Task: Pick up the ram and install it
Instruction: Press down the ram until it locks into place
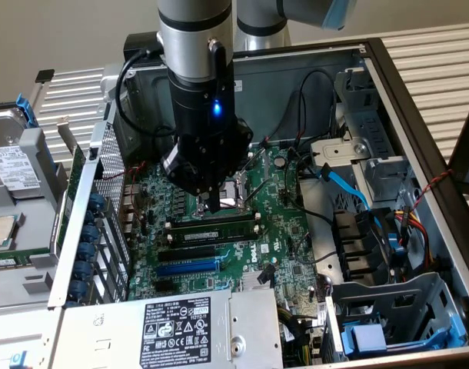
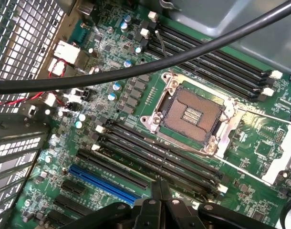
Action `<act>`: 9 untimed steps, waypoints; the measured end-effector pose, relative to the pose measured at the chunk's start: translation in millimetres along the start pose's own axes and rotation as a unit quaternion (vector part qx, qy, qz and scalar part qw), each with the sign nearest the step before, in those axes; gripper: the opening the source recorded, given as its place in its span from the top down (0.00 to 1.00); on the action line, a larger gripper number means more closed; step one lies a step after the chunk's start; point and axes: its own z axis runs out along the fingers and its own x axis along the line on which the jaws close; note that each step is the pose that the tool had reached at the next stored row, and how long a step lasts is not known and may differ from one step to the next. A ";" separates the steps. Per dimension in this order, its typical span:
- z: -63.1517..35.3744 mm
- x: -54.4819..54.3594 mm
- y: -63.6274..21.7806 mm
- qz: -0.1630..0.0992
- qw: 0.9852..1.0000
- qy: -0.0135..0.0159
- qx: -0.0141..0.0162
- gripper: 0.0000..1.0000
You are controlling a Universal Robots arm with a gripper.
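Green circuit board (image 1: 273,231) fills the floor of an open grey computer case (image 1: 419,108), and on it in the exterior view lies the ram (image 1: 211,229), a long dark-green stick seated in one of the slots just on the near side of the square metal processor socket (image 1: 238,192). A blue slot (image 1: 187,268) runs parallel a little nearer still. The pincer (image 1: 211,206) hangs directly above the ram, at about its middle, with its fingers pressed together and nothing between them.

A black sticker (image 1: 177,332) with white print and rows of approval marks sits on the silver power supply box (image 1: 242,330) at the near edge of the case; its wording is too fine to read. Another labelled drive (image 1: 11,165) lies on the desk at the exterior view's left, also unreadable.

Inside the case, on the exterior view's right, are bundles of black, blue, red and yellow cables (image 1: 388,223) and a grey drive cage (image 1: 388,307).

The wrist view looks down on the open processor socket (image 2: 193,114) with its gold contact grid, the black memory slots (image 2: 160,152) beside it, the blue slot (image 2: 105,183) and a black cable (image 2: 150,64) crossing the board. The closed fingertips (image 2: 160,191) meet just over the slots.
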 end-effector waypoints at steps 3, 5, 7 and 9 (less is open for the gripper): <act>0.0 0.0 0.0 0.016 1.000 0.001 0.002 0.89; -0.1 0.0 0.0 0.027 1.000 0.002 0.003 0.89; -0.1 0.0 0.0 0.038 0.999 0.002 0.005 0.89; 0.0 0.0 0.0 0.049 0.999 0.003 0.005 0.89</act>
